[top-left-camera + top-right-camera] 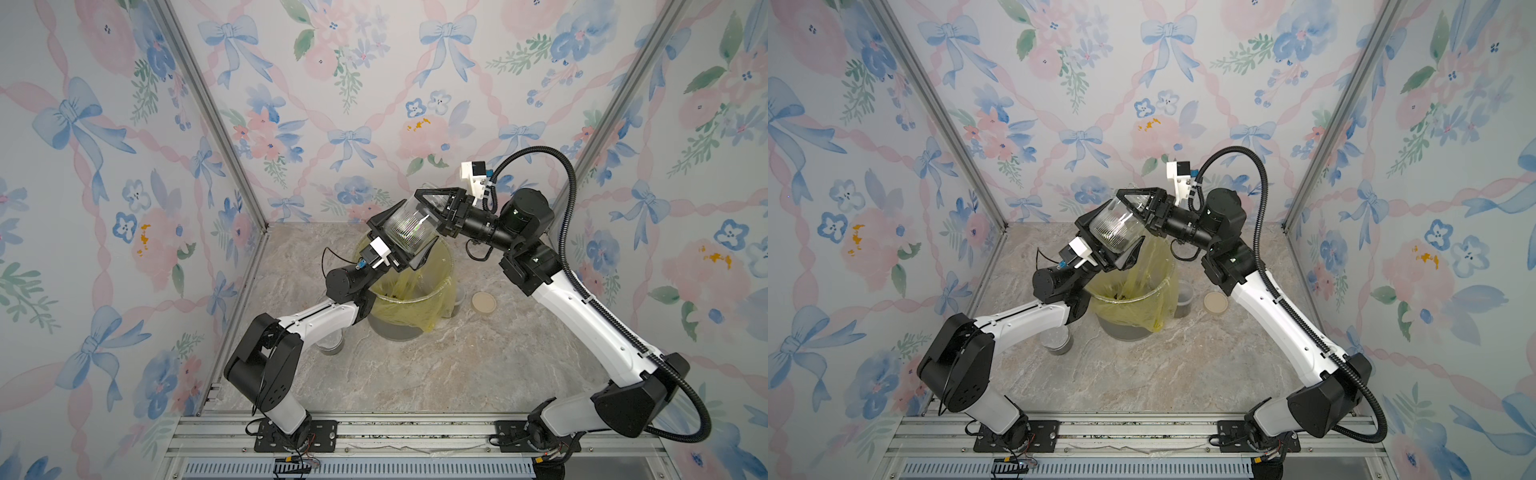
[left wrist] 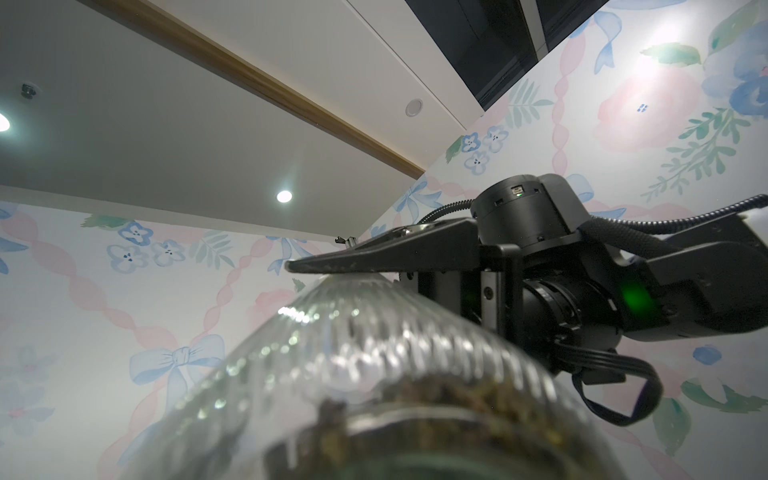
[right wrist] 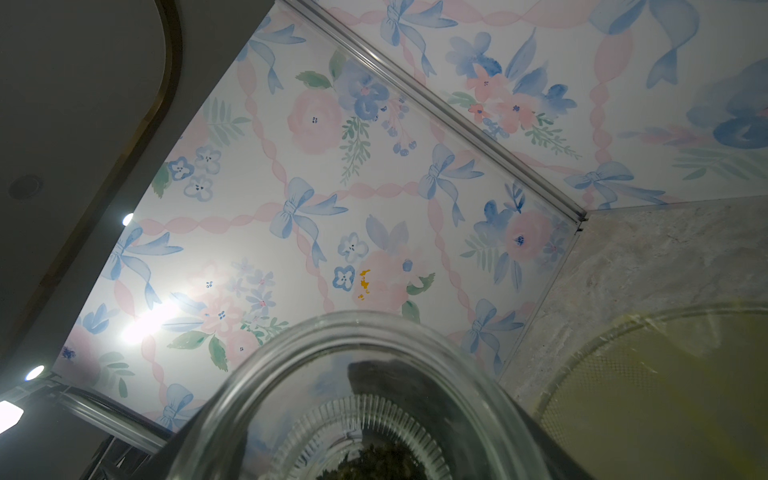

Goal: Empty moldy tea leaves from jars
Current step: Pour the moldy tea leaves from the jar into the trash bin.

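Hanging above the yellow-lined bin (image 1: 395, 330), the ribbed jar (image 2: 374, 340) lies tilted between both arms, clear of the marble table (image 1: 457, 374). The right gripper (image 1: 1132, 214) reaches in from the right with its jaws closed on the jar, one finger lying flat along the ribbed wall in the left wrist view. That grip seems to carry the weight and keeps the glass over the bin, so anything that falls should land in the bag. The left gripper (image 1: 401, 235) comes up from the near left with its jaws spread wide astride the other end of the jar. I cannot tell whether they press on the glass or only bracket it. My reading is that this arm is there to steady the jar or to take it over for the tip.

The moldy tea leaves (image 2: 440, 395) sit inside this jar as a dark crumbly clump, pooled toward the end nearest the left gripper. The right wrist view shows them too, down the length of the glass. A few dark bits (image 1: 1121, 296) lie at the bottom of the bag, so some emptying looks done.

Two more clear jars stand on the table: a second jar (image 1: 1054, 338) at the near left of the bin, partly under the left arm, and a third jar (image 1: 1183, 299) just beside the bin on its right. The tan lid (image 1: 1216, 302) lies flat further right — out of the pouring path.
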{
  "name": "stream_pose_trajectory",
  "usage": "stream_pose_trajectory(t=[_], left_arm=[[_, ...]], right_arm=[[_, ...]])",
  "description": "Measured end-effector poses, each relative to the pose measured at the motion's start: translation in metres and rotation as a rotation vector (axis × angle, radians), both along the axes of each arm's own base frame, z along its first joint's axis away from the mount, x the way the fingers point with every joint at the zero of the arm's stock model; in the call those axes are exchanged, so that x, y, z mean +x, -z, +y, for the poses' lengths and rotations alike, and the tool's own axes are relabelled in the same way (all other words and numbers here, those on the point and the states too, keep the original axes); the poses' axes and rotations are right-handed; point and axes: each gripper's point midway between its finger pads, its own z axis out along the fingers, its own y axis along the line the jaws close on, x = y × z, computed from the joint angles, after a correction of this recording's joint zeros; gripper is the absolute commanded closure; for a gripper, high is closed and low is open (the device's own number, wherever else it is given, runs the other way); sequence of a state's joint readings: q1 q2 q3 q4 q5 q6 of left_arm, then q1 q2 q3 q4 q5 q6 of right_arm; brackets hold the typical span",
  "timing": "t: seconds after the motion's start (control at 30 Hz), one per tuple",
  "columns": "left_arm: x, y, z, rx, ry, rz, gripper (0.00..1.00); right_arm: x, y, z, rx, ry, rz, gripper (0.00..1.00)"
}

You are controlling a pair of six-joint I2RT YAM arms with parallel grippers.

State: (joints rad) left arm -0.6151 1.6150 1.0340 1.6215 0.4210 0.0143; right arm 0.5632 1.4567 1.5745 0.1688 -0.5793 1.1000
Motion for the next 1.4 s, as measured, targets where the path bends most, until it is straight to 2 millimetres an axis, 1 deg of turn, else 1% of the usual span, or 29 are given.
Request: stream_pose_trajectory(t=[0.37,0.47,0.53,0.6,0.8,1.03,1.33,1.4], left_arm=[[-0.005,-0.004,-0.002,0.009,0.036,-0.014,0.05],[-0.007,-0.006,-0.002,0.007,0.041,-0.020,0.07],[-0.007,-0.008,-0.002,0.004,0.044,-0.019,0.11],[-0.007,-0.010,-0.001,0.000,0.046,-0.022,0.12],[-0.010,-0.016,-0.003,0.001,0.060,-0.037,0.04],[-0.008,-0.016,-0.007,0.009,0.068,-0.043,0.03],[-0.004,-0.018,-0.008,0.010,0.067,-0.035,0.11],[-0.004,-0.019,-0.008,0.008,0.066,-0.034,0.16]], right_arm=[[0.004,0.000,-0.006,0.006,0.006,0.010,0.68],[0.004,-0.001,-0.006,0.009,0.006,0.007,0.68],[0.004,-0.002,-0.006,0.012,0.005,0.005,0.68],[0.003,-0.003,-0.006,0.014,0.002,0.000,0.68],[0.002,-0.008,-0.007,0.027,-0.001,-0.014,0.68],[0.003,-0.011,-0.008,0.033,0.009,-0.022,0.68],[0.004,-0.013,-0.010,0.041,0.019,-0.033,0.68],[0.004,-0.014,-0.011,0.044,0.021,-0.037,0.68]])
